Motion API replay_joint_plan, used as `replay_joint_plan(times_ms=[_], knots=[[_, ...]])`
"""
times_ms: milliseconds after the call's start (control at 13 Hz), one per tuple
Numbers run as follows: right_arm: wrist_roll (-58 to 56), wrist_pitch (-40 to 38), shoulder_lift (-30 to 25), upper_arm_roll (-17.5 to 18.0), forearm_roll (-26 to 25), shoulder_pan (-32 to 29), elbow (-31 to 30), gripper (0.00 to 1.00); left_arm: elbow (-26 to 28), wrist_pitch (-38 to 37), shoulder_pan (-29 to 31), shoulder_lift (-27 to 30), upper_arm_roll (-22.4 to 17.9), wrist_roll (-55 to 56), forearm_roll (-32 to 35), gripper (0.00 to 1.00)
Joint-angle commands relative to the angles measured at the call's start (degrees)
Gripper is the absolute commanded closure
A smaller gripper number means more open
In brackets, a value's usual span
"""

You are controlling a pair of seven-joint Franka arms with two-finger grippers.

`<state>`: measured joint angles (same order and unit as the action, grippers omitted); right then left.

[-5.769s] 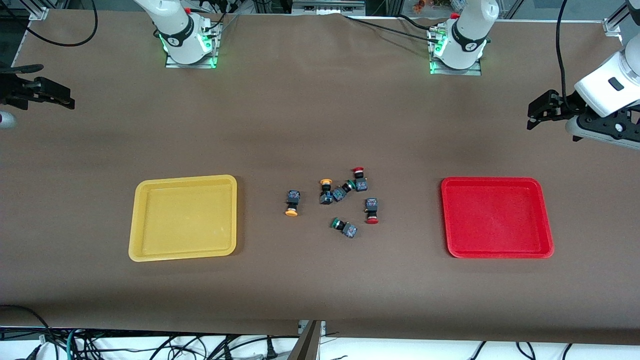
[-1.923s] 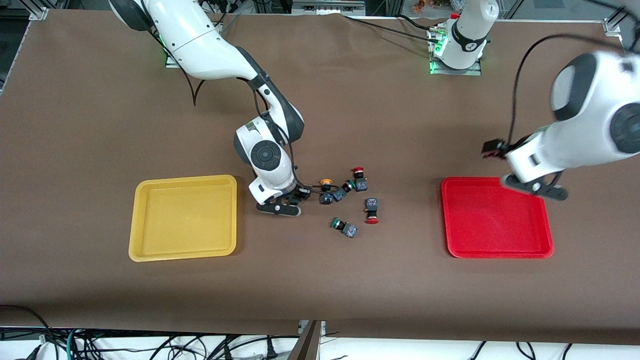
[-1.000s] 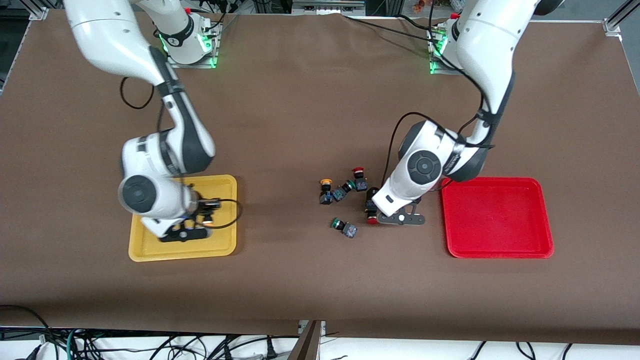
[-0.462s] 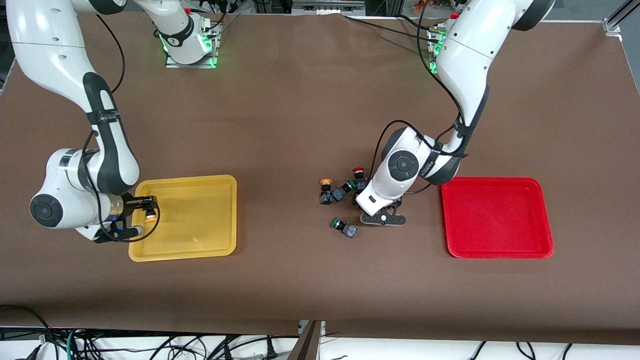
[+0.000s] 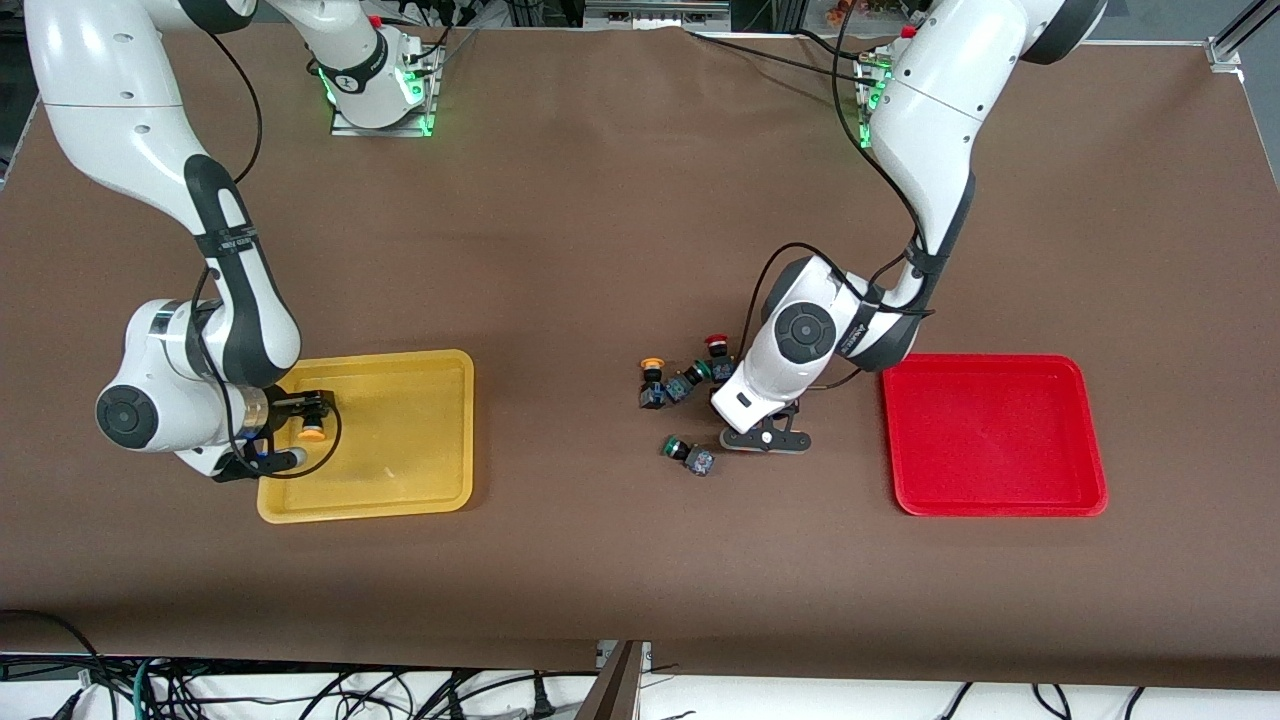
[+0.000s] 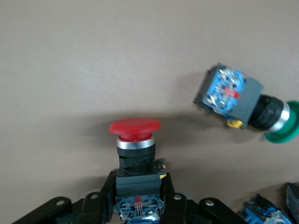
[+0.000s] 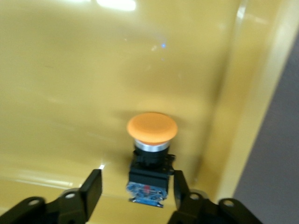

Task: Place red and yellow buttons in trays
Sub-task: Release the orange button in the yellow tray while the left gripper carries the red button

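My right gripper (image 5: 305, 428) hangs low over the yellow tray (image 5: 400, 470), at the tray's end toward the right arm. It is open, and a yellow button (image 7: 152, 140) sits in the tray between its spread fingers, close to the rim. My left gripper (image 6: 138, 182) is down on the table among the loose buttons and shut on the dark body of a red button (image 6: 135, 135). In the front view the left hand (image 5: 765, 432) hides that button. A second red button (image 5: 716, 345) and a second yellow button (image 5: 652, 366) lie on the table. The red tray (image 5: 990, 440) holds nothing.
Two green-capped buttons lie with the others: one in the cluster (image 5: 692, 375), one nearer the front camera (image 5: 685, 452), close to the left gripper. The brown table runs wide between both trays. The left arm's elbow hangs over the table beside the red tray.
The right gripper has opened and let go of the yellow button in the yellow tray, shifting slightly inward. The left gripper has shut on the red button on the table.
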<state>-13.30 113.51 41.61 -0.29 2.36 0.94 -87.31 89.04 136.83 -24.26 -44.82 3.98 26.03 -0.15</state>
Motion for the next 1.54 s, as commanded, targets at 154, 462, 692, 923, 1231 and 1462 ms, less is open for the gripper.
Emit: replay_joint_plan(times_ms=[154, 462, 692, 923, 1231, 1462], knots=[[23.2, -7.9, -2.3, 1.6, 0.7, 13.5, 6.8, 0.00, -0.2, -21.6, 8.9, 12.2, -0.3, -4.7, 0.3, 0.85], [46.3, 1.3, 0.1, 1.6, 0.6, 26.2, 6.8, 0.00, 0.2, -28.9, 19.5, 13.8, -0.3, -27.6, 0.2, 0.85], [52.3, 6.2, 0.9, 1.8, 0.8, 30.2, 6.7, 0.00, 0.8, -27.9, 24.7, 11.3, -0.3, -37.9, 0.2, 0.84], [56.0, 10.8, 1.2, 2.0, 0.8, 33.6, 6.8, 0.00, 3.5, -23.0, 25.9, 10.1, -0.3, -41.8, 0.3, 0.82], [58.6, 17.3, 2.7, 2.0, 2.8, 36.8, 6.8, 0.00, 8.9, -15.6, 25.9, 9.6, -0.3, -41.8, 0.3, 0.76], [59.0, 21.1, 5.2, 2.0, 2.7, 39.0, 6.8, 0.00, 9.0, -15.5, 25.9, 8.8, -0.3, -41.8, 0.3, 0.38]])
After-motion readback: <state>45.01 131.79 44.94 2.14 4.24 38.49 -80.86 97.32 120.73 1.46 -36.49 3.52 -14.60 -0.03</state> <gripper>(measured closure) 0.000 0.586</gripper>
